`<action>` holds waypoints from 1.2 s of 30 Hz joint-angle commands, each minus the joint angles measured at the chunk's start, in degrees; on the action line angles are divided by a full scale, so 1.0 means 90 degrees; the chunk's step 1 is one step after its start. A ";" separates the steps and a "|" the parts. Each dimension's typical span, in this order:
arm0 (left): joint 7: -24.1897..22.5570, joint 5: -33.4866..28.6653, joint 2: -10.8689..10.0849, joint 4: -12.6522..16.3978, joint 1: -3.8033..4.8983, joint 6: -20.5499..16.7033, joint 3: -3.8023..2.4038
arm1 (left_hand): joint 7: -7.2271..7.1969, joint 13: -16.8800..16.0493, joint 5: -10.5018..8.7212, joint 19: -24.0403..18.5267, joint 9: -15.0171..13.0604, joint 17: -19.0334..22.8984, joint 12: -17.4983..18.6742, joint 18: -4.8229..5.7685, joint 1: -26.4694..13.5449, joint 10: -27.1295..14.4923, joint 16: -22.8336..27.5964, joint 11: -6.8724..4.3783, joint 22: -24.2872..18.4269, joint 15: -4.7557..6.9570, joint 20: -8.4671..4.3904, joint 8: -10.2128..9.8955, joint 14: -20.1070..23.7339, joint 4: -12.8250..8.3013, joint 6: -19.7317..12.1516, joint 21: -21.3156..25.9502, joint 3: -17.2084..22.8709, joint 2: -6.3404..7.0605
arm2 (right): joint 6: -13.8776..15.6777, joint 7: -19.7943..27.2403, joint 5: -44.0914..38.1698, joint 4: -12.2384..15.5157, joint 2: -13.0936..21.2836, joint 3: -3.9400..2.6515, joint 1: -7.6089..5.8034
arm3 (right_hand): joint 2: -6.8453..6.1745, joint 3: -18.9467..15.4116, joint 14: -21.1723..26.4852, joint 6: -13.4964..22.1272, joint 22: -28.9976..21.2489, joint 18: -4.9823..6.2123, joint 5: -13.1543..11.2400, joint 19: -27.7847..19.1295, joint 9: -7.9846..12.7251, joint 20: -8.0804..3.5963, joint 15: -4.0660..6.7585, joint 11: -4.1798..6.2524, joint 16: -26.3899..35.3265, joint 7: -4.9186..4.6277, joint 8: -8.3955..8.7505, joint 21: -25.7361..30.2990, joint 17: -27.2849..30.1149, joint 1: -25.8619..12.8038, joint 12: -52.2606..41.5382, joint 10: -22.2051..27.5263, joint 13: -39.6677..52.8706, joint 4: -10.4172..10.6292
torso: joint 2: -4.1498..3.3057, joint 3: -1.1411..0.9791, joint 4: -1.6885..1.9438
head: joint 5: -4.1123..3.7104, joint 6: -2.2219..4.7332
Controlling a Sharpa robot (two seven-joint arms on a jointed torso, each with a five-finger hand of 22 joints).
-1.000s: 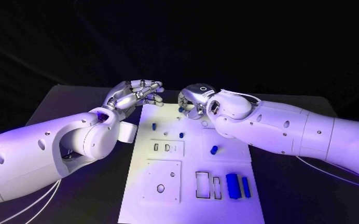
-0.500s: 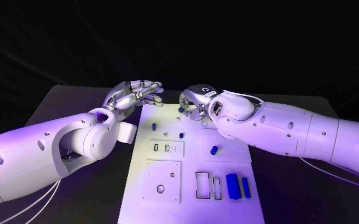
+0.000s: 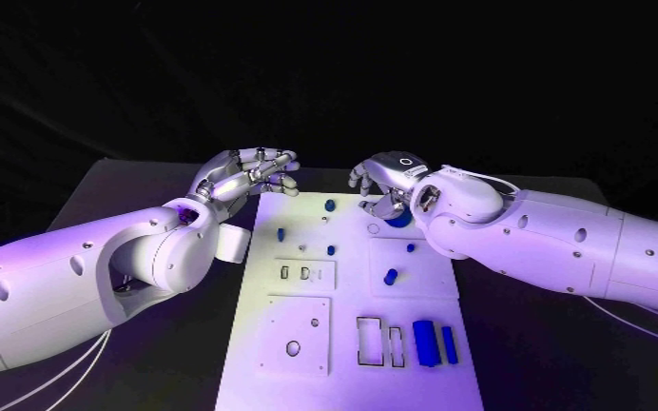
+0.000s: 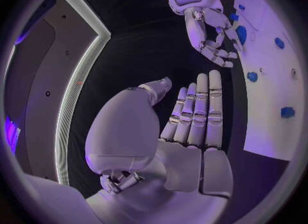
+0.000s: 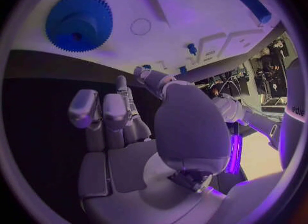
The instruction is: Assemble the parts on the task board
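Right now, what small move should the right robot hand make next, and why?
Probably lower the right robot hand onto the blue gear and close on it. Its fingers are apart and hold nothing, and the gear lies loose on the task board just beyond them.

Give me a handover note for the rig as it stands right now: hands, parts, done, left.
Left hand: holds nothing, fingers partly curled, at the task board's far left corner.
Right hand: holds nothing, over the far right end, beside the blue gear lying on the board.
Parts: small blue pegs near the far end, a blue piece mid-board, two blue bars at the near right beside two rectangular slots.
Done: cannot tell which parts are seated.
Left: the slots look unfilled; bars and gear likely still to place.
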State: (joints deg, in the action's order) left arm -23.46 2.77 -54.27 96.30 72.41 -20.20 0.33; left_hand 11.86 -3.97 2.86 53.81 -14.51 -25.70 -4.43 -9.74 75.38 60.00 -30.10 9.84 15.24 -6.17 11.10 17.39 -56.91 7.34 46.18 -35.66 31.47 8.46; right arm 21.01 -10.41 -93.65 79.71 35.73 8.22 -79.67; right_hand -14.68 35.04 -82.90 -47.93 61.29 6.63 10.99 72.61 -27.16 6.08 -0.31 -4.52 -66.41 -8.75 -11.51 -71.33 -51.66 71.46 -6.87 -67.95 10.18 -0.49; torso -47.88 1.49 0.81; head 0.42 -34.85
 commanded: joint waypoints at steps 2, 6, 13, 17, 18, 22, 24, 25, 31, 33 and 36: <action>-0.0042 0.0040 -0.0009 -0.0013 0.0008 0.0120 -0.0004 | 0.0197 -0.0010 0.0014 -0.0060 -0.0007 -0.0010 0.0035 -0.0062 0.0017 -0.0021 -0.0036 0.0005 0.0007 0.0013 0.0000 -0.0033 0.0043 -0.0027 -0.0040 -0.0036 0.0005 -0.0004 | 0.0233 -0.0012 0.0361 0.0289 0.0298 -0.0018 -0.0031 | 0.0016 0.0079 0.0005 -0.0254 0.0073 -0.0063 0.0023 0.0069 0.0010 -0.0053 0.0113 0.0089 -0.0047 0.0053 0.0004 -0.0027 0.0000 0.0124 -0.0207 -0.0512 0.0107 -0.0017 | 0.0017 -0.0006 -0.0018 | 0.0013 0.0013; -0.0044 0.0034 -0.0028 -0.0025 0.0008 0.0122 -0.0004 | 0.0197 -0.0010 0.0014 -0.0060 -0.0007 -0.0010 0.0035 -0.0062 0.0017 -0.0021 -0.0036 0.0005 0.0007 0.0013 0.0000 -0.0033 0.0043 -0.0027 -0.0040 -0.0036 0.0005 -0.0004 | 0.0187 -0.0007 0.0914 0.0619 0.0671 -0.0029 -0.0088 | -0.0030 -0.0006 -0.0045 -0.0550 0.0241 -0.0095 0.0021 0.0173 0.0013 -0.0125 0.0196 0.0191 -0.0157 0.0079 -0.0046 -0.0121 -0.0121 0.0145 -0.0538 -0.1049 0.0384 -0.0029 | 0.0030 -0.0011 -0.0053 | 0.0004 0.0026; -0.0045 0.0023 -0.0054 -0.0030 0.0007 0.0134 -0.0003 | 0.0197 -0.0010 0.0014 -0.0060 -0.0007 -0.0010 0.0035 -0.0062 0.0017 -0.0021 -0.0036 0.0005 0.0007 0.0013 0.0000 -0.0033 0.0043 -0.0027 -0.0040 -0.0036 0.0005 -0.0004 | -0.0284 -0.0159 0.1858 0.1116 0.1390 -0.0040 -0.0186 | -0.0067 -0.0959 -0.0437 -0.0413 0.0936 -0.0233 0.0461 0.0585 -0.0006 -0.0188 0.0227 0.0245 -0.1590 0.0148 -0.0156 -0.0522 -0.2241 -0.0006 -0.6263 -0.1436 0.6069 0.0215 | 0.0089 -0.0023 -0.0120 | -0.0063 0.0036; -0.0045 0.0018 -0.0053 -0.0040 0.0007 0.0141 -0.0002 | 0.0197 -0.0011 0.0014 -0.0066 -0.0009 -0.0014 0.0035 -0.0062 0.0017 -0.0023 -0.0038 0.0005 0.0010 0.0012 0.0001 -0.0035 0.0046 -0.0031 -0.0042 -0.0042 0.0003 -0.0001 | -0.0506 -0.0272 0.2046 0.1166 0.1612 -0.0041 -0.0208 | 0.0003 -0.1426 -0.0611 -0.0122 0.1157 -0.0270 0.0552 0.0708 -0.0043 -0.0096 0.0141 0.0149 -0.2217 0.0061 -0.0307 -0.0635 -0.3361 0.0027 -0.7921 -0.1757 0.7650 0.0419 | 0.0116 -0.0032 -0.0141 | -0.0085 0.0036; -0.0045 0.0017 -0.0053 -0.0042 0.0007 0.0142 -0.0002 | 0.0197 -0.0011 0.0014 -0.0066 -0.0009 -0.0014 0.0035 -0.0062 0.0017 -0.0023 -0.0038 0.0005 0.0010 0.0012 0.0001 -0.0035 0.0046 -0.0031 -0.0042 -0.0042 0.0003 -0.0001 | -0.0535 -0.0292 0.2065 0.1156 0.1630 -0.0040 -0.0210 | 0.0026 -0.1541 -0.0639 -0.0050 0.1246 -0.0288 0.0572 0.0763 -0.0044 -0.0080 0.0124 0.0128 -0.2296 0.0045 -0.0324 -0.0694 -0.3518 0.0052 -0.8099 -0.1826 0.7816 0.0458 | 0.0124 -0.0035 -0.0152 | -0.0079 0.0027; -0.0043 0.0010 -0.0047 -0.0050 0.0006 0.0156 -0.0002 | 0.0197 -0.0011 0.0014 -0.0066 -0.0009 -0.0014 0.0035 -0.0062 0.0017 -0.0023 -0.0038 0.0005 0.0010 0.0012 0.0001 -0.0035 0.0046 -0.0031 -0.0042 -0.0042 0.0003 -0.0001 | -0.0604 -0.0366 0.2103 0.1039 0.1608 -0.0035 -0.0213 | 0.0130 -0.1957 -0.0748 0.0139 0.1640 -0.0367 0.0599 0.0997 -0.0055 -0.0025 0.0052 0.0064 -0.2547 -0.0011 -0.0422 -0.0964 -0.4071 0.0207 -0.8672 -0.2102 0.8344 0.0595 | 0.0133 -0.0045 -0.0168 | -0.0074 0.0016; -0.0040 0.0007 -0.0042 -0.0053 0.0006 0.0165 -0.0002 | 0.0197 -0.0011 0.0014 -0.0066 -0.0009 -0.0014 0.0035 -0.0062 0.0017 -0.0023 -0.0038 0.0005 0.0010 0.0012 0.0001 -0.0035 0.0046 -0.0031 -0.0042 -0.0042 0.0003 -0.0001 | -0.0624 -0.0415 0.2094 0.0944 0.1543 -0.0024 -0.0206 | 0.0163 -0.2071 -0.0767 0.0179 0.1752 -0.0390 0.0617 0.1059 -0.0059 -0.0007 0.0037 0.0049 -0.2583 -0.0024 -0.0468 -0.1040 -0.4160 0.0268 -0.8829 -0.2191 0.8488 0.0645 | 0.0130 -0.0049 -0.0163 | -0.0077 0.0014; -0.0040 0.0007 -0.0041 -0.0053 0.0006 0.0169 -0.0001 | 0.0197 -0.0011 0.0014 -0.0066 -0.0009 -0.0014 0.0035 -0.0062 0.0017 -0.0023 -0.0038 0.0005 0.0010 0.0012 0.0001 -0.0035 0.0046 -0.0031 -0.0042 -0.0042 0.0003 -0.0001 | -0.0633 -0.0439 0.2084 0.0905 0.1513 -0.0018 -0.0200 | 0.0164 -0.2092 -0.0772 0.0185 0.1783 -0.0397 0.0626 0.1078 -0.0060 -0.0005 0.0034 0.0047 -0.2592 -0.0027 -0.0477 -0.1062 -0.4184 0.0278 -0.8849 -0.2203 0.8508 0.0653 | 0.0129 -0.0051 -0.0159 | -0.0077 0.0010; -0.0037 0.0005 -0.0041 -0.0055 0.0005 0.0177 -0.0001 | 0.0197 -0.0011 0.0014 -0.0066 -0.0009 -0.0014 0.0035 -0.0062 0.0017 -0.0023 -0.0038 0.0005 0.0010 0.0012 0.0001 -0.0035 0.0046 -0.0031 -0.0042 -0.0042 0.0003 -0.0001 | -0.0626 -0.0521 0.2044 0.0674 0.1308 0.0006 -0.0113 | 0.0202 -0.2131 -0.0788 0.0185 0.1899 -0.0421 0.0660 0.1146 -0.0065 0.0003 0.0028 0.0042 -0.2620 -0.0029 -0.0522 -0.1144 -0.4257 0.0336 -0.8956 -0.2268 0.8606 0.0682 | 0.0117 -0.0042 -0.0152 | -0.0079 -0.0019; -0.0037 0.0005 -0.0043 -0.0051 0.0005 0.0180 -0.0001 | 0.0197 -0.0011 0.0014 -0.0066 -0.0009 -0.0014 0.0035 -0.0062 0.0017 -0.0023 -0.0038 0.0005 0.0010 0.0012 0.0001 -0.0035 0.0046 -0.0031 -0.0042 -0.0042 0.0003 -0.0001 | -0.0620 -0.0529 0.2033 0.0602 0.1234 0.0011 -0.0069 | 0.0202 -0.2131 -0.0788 0.0185 0.1899 -0.0421 0.0660 0.1146 -0.0065 0.0003 0.0028 0.0042 -0.2620 -0.0029 -0.0522 -0.1144 -0.4257 0.0336 -0.8956 -0.2268 0.8606 0.0682 | 0.0110 -0.0043 -0.0152 | -0.0068 -0.0020; -0.0036 0.0005 -0.0044 -0.0048 0.0005 0.0186 -0.0001 | 0.0197 -0.0013 0.0014 -0.0071 -0.0011 -0.0020 0.0035 -0.0063 0.0013 -0.0021 -0.0041 0.0005 0.0013 0.0011 0.0003 -0.0036 0.0047 -0.0032 -0.0041 -0.0049 0.0002 -0.0002 | -0.0611 -0.0534 0.2017 0.0512 0.1127 0.0015 -0.0011 | 0.0217 -0.2128 -0.0789 0.0183 0.1910 -0.0423 0.0674 0.1152 -0.0065 0.0005 0.0026 0.0042 -0.2621 -0.0030 -0.0533 -0.1151 -0.4260 0.0356 -0.8970 -0.2276 0.8619 0.0687 | 0.0106 -0.0045 -0.0142 | -0.0063 -0.0048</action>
State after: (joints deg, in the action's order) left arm -23.45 2.72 -54.74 95.76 72.40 -19.81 0.35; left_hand 11.86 -4.02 2.85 53.44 -14.54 -25.83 -4.43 -9.73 75.38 60.00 -30.10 9.84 15.27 -6.17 11.06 17.39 -56.91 7.34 46.18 -35.90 31.47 8.46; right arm 16.32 -14.13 -75.47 84.60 46.11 8.37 -79.87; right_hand -12.74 16.13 -84.02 -46.71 74.95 3.94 16.86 82.50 -27.68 6.04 0.21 -3.78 -89.77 -8.96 -15.95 -81.31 -74.95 73.97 -87.31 -84.14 74.95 5.61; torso -46.83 1.09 -0.54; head -0.20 -35.11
